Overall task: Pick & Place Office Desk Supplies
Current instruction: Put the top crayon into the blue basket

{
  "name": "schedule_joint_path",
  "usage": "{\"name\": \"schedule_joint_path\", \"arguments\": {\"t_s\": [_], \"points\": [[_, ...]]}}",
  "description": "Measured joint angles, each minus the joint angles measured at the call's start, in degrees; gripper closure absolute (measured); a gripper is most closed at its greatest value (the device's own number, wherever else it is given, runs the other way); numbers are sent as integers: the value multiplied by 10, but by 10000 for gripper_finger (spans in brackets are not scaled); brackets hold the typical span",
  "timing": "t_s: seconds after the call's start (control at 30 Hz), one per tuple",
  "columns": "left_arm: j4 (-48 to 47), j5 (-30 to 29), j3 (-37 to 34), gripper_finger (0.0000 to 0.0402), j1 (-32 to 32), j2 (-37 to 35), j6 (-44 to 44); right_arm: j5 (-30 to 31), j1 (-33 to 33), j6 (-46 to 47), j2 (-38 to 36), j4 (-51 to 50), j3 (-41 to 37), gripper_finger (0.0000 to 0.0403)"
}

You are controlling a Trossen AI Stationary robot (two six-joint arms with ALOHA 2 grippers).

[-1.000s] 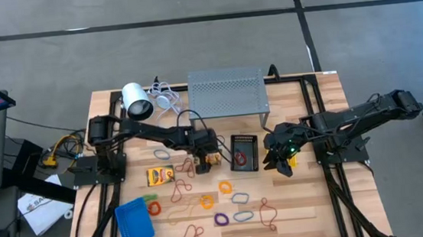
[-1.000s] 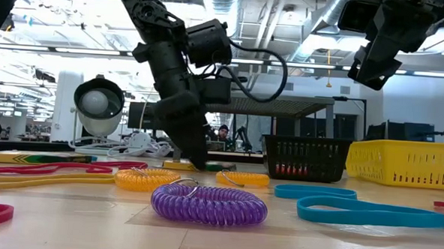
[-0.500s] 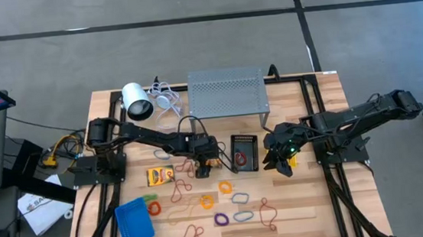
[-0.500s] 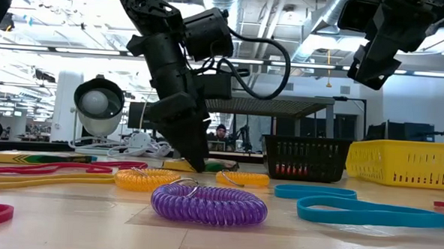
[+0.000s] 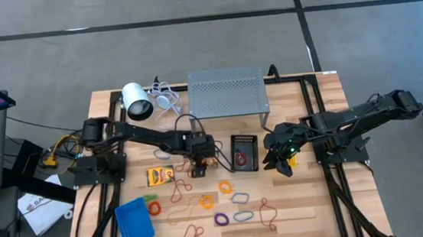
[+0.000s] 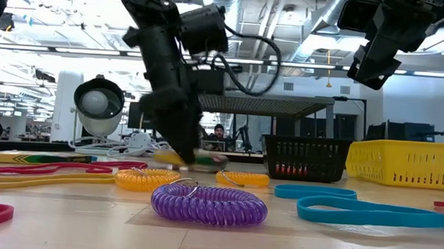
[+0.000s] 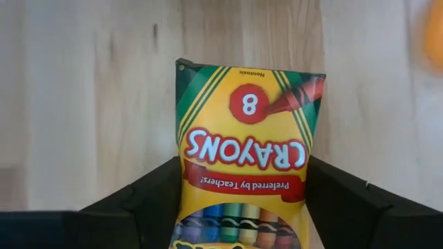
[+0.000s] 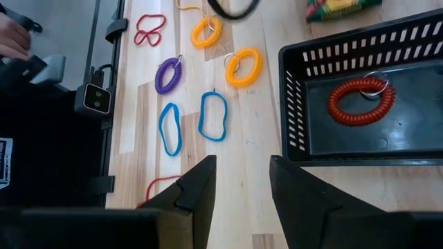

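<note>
The left gripper (image 5: 202, 165) is down at the middle of the table, its two dark fingers (image 7: 149, 200) standing on either side of a crayon box (image 7: 243, 155). The box sits right between them, but the fingers are not plainly pressed on it, so whether they have clamped it I cannot tell. In the low view the box (image 6: 192, 158) looks a touch above the wood, under the left arm's tip, though that part is blurred.

Just beside that gripper sits the black bin (image 5: 244, 152), with a red coil loop (image 8: 360, 98) lying inside. A second crayon box (image 5: 160, 175) lies flat on the boards on the other side of the gripper.

Nearer the front edge, loops are scattered: an orange coil (image 8: 242, 66), a purple coil (image 8: 167, 75), two blue bands (image 8: 213, 116), a red tangle (image 5: 266, 213). The blue bin (image 5: 134, 221) is at the front corner on the left arm's side; the yellow bin (image 6: 409, 163) shows beyond the black one in the low view.

The right gripper (image 5: 282, 157) hangs above the table beside the black bin, fingers (image 8: 190, 190) partly apart, gripping nothing.
</note>
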Motion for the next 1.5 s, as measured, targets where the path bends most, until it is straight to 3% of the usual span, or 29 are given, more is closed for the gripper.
{"name": "schedule_joint_path", "arguments": {"t_s": [0.27,0.6,0.77,0.93,1.17,1.5], "points": [[-27,3,0,138,0,-96,-51,0,0,-5,0,0,0,272],[-208,118,1,155,-31,-209,-187,9,-5,-2,0,12,0,272],[-263,166,1,175,-91,-263,-283,13,-22,6,0,38,0,272],[-285,153,1,176,-176,-297,-379,13,-38,15,0,68,0,272],[-302,135,-3,177,-296,-302,-499,13,-45,57,0,111,0,272],[-305,132,-63,177,-445,-301,-718,45,-2,86,0,168,0,272]]}}
